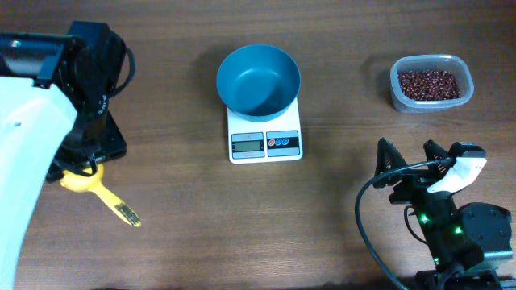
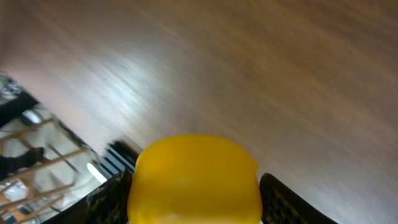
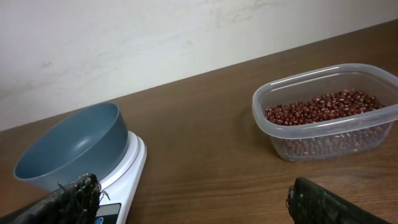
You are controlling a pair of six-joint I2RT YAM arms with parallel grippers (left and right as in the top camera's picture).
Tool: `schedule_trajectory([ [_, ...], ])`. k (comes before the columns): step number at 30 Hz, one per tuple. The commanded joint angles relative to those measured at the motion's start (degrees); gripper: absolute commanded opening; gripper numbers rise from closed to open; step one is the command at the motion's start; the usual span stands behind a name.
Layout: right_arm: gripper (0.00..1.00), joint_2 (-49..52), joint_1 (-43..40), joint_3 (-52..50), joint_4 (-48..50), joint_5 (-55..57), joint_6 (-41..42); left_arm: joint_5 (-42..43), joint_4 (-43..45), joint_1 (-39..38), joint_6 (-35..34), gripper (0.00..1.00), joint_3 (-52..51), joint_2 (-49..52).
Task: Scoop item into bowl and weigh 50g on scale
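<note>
**Scoop gripped at the far left; beans untouched in the tub at the far right**

At the middle of the wooden desk [image 1: 185, 242] the white digital scale [image 1: 264, 143] is set, and the teal bowl [image 1: 258, 79] rests empty on its platform. The clear plastic tub [image 1: 396, 90] is placed well apart to the right, and the right end effector [image 1: 411, 155] waits near it with its jaws spread wide and nothing held. The left end effector [image 2: 194, 199] is clamped on the cup end of the yellow scoop [image 2: 196, 180], with the handle left free. All the beans [image 1: 433, 83] are heaped in the tub. They are judged light, hard and loose, likely to roll, so they are better lifted in a level scoop than pinched. The scoop looks stiff, light and smooth, so a firm hold is advised.
</note>
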Motion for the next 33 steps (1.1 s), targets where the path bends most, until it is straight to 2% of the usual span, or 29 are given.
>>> schedule_trajectory([
  [1, 0.99, -0.2, 0.3, -0.4, -0.1, -0.9, 0.5, -13.9, 3.7, 0.0, -2.8, 0.51, 0.6, 4.6],
  [3, 0.99, -0.2, 0.3, -0.4, -0.1, -0.9, 0.5, -21.3, 4.1, 0.0, -2.8, 0.51, 0.6, 10.5],
  [5, 0.99, -0.2, 0.3, -0.4, -0.1, -0.9, 0.5, -25.2, 2.2, 0.0, -2.8, 0.51, 0.6, 17.9],
  [9, 0.99, -0.2, 0.3, -0.4, -0.1, -0.9, 0.5, -23.3, 1.6, 0.0, -3.5, 0.56, 0.6, 33.3],
  [11, 0.99, -0.2, 0.3, -0.4, -0.1, -0.9, 0.5, -23.3, 1.7, 0.0, -5.7, 0.64, 0.6, 39.2],
  [13, 0.99, -0.2, 0.3, -0.4, -0.1, -0.9, 0.5, -23.3, 2.2, 0.0, -6.2, 0.73, 0.6, 41.4],
  [14, 0.99, -0.2, 0.3, -0.4, -0.1, -0.9, 0.5, -23.3, 2.6, 0.0, -6.2, 0.82, 0.6, 41.6],
  [15, 0.99, -0.2, 0.3, -0.4, -0.1, -0.9, 0.5, -23.3, 3.4, -0.1, -6.2, 0.99, 0.7, 41.6],
  [19, 0.99, -0.2, 0.3, -0.4, -0.1, -0.9, 0.5, -22.1, 3.1, -0.1, -6.2, 0.99, 4.0, 41.6],
  [23, 0.99, -0.2, 0.3, -0.4, -0.1, -0.9, 0.5, -10.5, 2.8, 0.0, -9.3, 0.99, 12.7, 41.4],
  [26, 0.99, -0.2, 0.3, -0.4, -0.1, -0.9, 0.5, -6.2, 2.3, 0.0, -9.3, 0.99, 16.1, 33.5],
  [29, 0.99, -0.2, 0.3, -0.4, -0.1, -0.9, 0.5, -4.7, 3.6, 0.6, -9.1, 0.99, 15.5, 16.9],
  [31, 0.99, -0.2, 0.3, -0.4, -0.1, -0.9, 0.5, -4.0, 4.2, 3.3, -9.2, 0.99, 8.8, 6.7],
  [33, 0.99, -0.2, 0.3, -0.4, -0.1, -0.9, 0.5, 1.2, 11.3, 8.8, -9.1, 0.99, -5.9, -4.0],
])
